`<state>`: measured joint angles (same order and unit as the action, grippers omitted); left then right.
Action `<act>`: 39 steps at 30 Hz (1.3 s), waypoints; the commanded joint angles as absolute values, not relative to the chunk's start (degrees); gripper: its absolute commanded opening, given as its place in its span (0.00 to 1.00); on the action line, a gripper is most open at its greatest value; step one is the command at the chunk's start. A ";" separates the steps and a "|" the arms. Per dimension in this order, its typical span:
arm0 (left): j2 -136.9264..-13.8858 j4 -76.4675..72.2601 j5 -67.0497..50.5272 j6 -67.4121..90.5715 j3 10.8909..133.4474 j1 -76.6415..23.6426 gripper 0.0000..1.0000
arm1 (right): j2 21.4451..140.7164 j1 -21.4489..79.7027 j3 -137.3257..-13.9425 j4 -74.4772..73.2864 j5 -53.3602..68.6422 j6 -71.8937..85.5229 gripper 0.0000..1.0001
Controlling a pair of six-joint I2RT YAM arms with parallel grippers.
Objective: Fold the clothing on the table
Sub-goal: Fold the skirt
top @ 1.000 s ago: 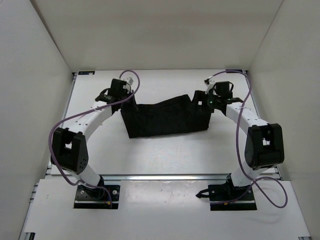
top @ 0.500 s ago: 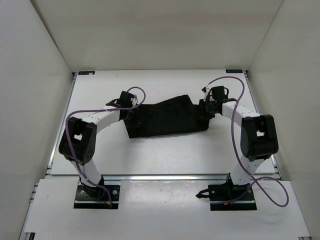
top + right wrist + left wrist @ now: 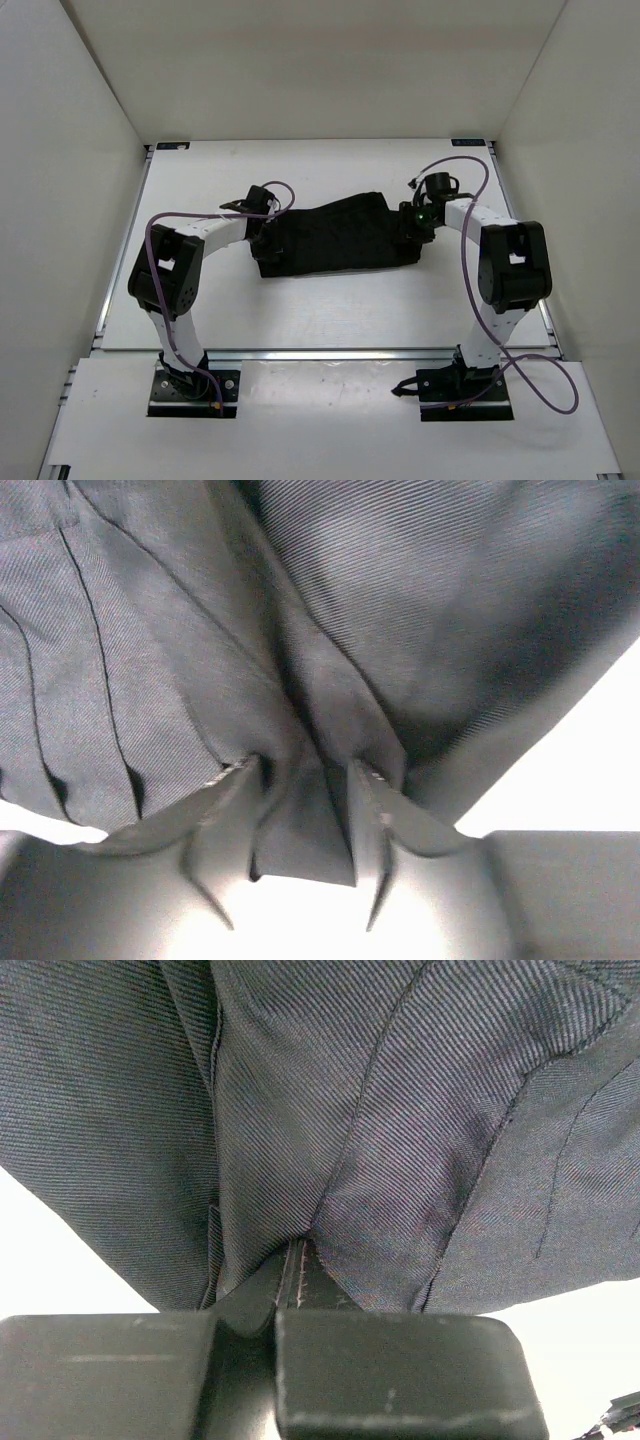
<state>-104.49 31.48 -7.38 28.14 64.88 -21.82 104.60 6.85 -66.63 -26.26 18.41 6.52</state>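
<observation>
Black clothing (image 3: 335, 238), fine diagonal twill weave with darker stitched seam lines. Matte white table (image 3: 320, 300). White arms (image 3: 215, 232) with black joints. Purple cables (image 3: 456, 159). Green light (image 3: 419, 213), right. Off-white walls (image 3: 320, 70).

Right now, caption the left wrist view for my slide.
Left tool shut on a pinched fold of the black pleated clothing.
</observation>
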 commanded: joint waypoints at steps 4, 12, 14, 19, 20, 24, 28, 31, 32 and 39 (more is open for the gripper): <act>-103.01 32.17 -6.68 27.95 65.21 -21.45 0.00 | 98.88 3.87 -65.74 -25.67 19.34 6.68 0.49; -103.36 32.08 -7.39 27.07 65.04 -20.40 0.00 | 100.28 5.53 -61.17 -23.03 21.10 7.56 0.37; -103.71 32.51 -7.65 26.72 65.13 -20.48 0.00 | 101.24 6.41 -61.08 -22.85 21.01 8.00 0.16; -103.98 33.48 -7.21 26.46 65.30 -20.48 0.00 | 101.25 4.49 -61.52 -25.48 18.29 9.40 0.00; -104.06 33.49 -6.51 26.37 65.04 -20.22 0.00 | 100.47 4.05 -61.00 -25.23 17.50 9.75 0.00; -103.98 34.10 -6.42 26.02 65.21 -19.16 0.00 | 97.13 0.35 -59.77 -26.02 17.66 10.99 0.00; -104.15 34.54 -7.47 25.23 66.27 -19.42 0.00 | 95.80 -2.10 -60.73 -26.90 18.89 12.04 0.24; -104.15 34.28 -8.43 24.61 68.02 -19.95 0.00 | 95.10 -2.29 -61.43 -26.72 19.86 12.83 0.50; -104.41 34.28 -8.09 25.04 68.11 -20.30 0.00 | 94.66 -2.72 -61.87 -26.37 20.47 12.83 0.59; -103.19 34.10 -9.31 25.40 68.73 -20.66 0.00 | 95.88 -2.73 -59.77 -23.12 24.33 13.79 0.86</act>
<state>-104.57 34.09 -8.19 25.74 66.83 -20.47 96.36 -2.72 -60.27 -26.15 21.37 12.95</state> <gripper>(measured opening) 0.022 0.853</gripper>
